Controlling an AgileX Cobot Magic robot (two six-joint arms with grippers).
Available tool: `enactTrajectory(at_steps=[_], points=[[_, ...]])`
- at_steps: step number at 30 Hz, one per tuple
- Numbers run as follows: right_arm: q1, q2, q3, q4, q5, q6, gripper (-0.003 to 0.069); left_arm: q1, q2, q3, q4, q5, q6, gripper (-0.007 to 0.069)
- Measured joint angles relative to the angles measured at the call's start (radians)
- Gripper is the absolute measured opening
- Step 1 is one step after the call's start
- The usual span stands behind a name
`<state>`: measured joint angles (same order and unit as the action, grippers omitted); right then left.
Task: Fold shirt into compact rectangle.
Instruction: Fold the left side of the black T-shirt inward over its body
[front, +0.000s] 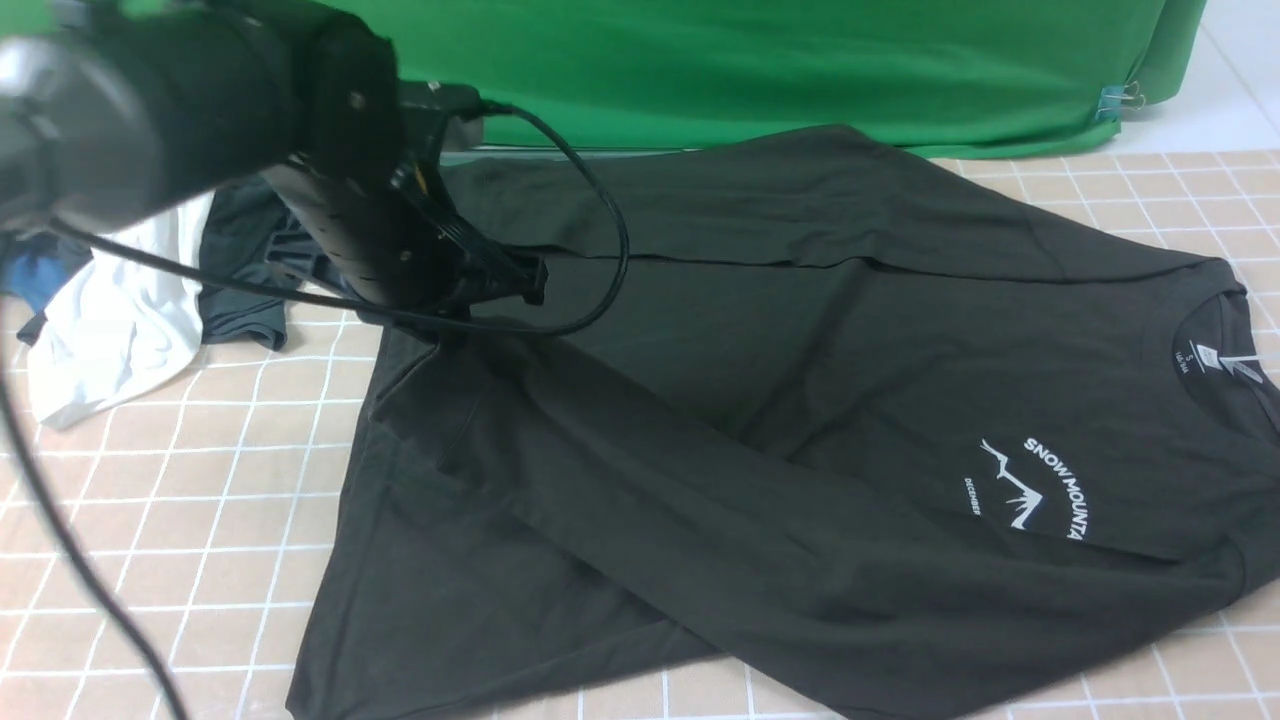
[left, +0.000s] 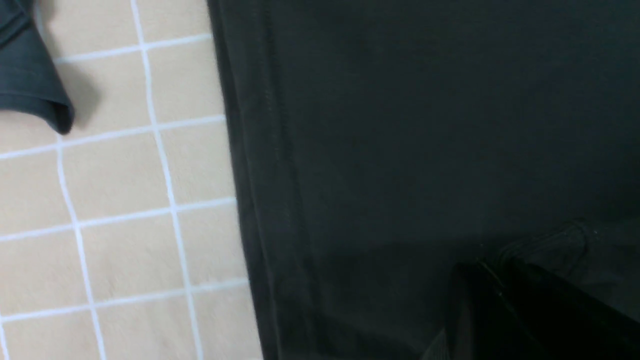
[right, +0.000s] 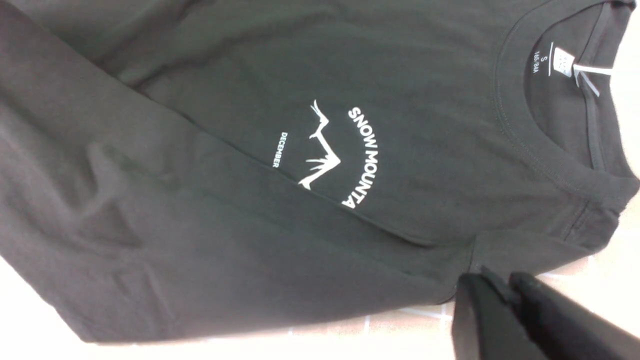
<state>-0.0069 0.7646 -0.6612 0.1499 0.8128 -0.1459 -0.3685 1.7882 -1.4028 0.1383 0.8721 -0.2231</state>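
Checking the front view, I saw the shirt's body lying flat on the tiled tabletop (front: 150, 520), filling the middle and right of frame, both long sleeves crossed over the body, the near one held up by the left tool. Its long axis ran left to right: hem at frame left, collar with neck label (front: 1205, 358) at far right, chest print (front: 1040, 490) lower right. Left tool (front: 520, 282) was above the hem end, at the shirt's upper left, jaws closed on the near sleeve, black on black. Right tool (right: 500, 287) was out of the front view. Its wrist view put it just beside the shoulder edge near the collar, fingers close together; parted or not, I couldn't tell. So left arm was nearer the hem, right nearer the collar. My guess: the next fold would carry the near sleeve across toward the back edge. White shirt (front: 120, 310) and grey-green shirt (front: 245, 270) sat heaped upper left, apart from it.
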Motion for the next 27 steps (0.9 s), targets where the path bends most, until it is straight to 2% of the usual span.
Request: enactTrajectory(at_steps=[11,21,27], points=[[0.0,0.0,0.0,0.0,0.0,-0.001,0.0104,0.0,0.09,-0.042,0.06,-0.073,-0.046,0.0025],[0.0,0.003,0.0,0.0,0.026,-0.001,0.0125,0.0,0.076,-0.207,0.036,0.013,-0.069,0.0025],[0.0,0.053,0.0,0.001,0.062,-0.001,0.0141,0.0,0.072,-0.268,0.006,-0.027,-0.069,0.0025]])
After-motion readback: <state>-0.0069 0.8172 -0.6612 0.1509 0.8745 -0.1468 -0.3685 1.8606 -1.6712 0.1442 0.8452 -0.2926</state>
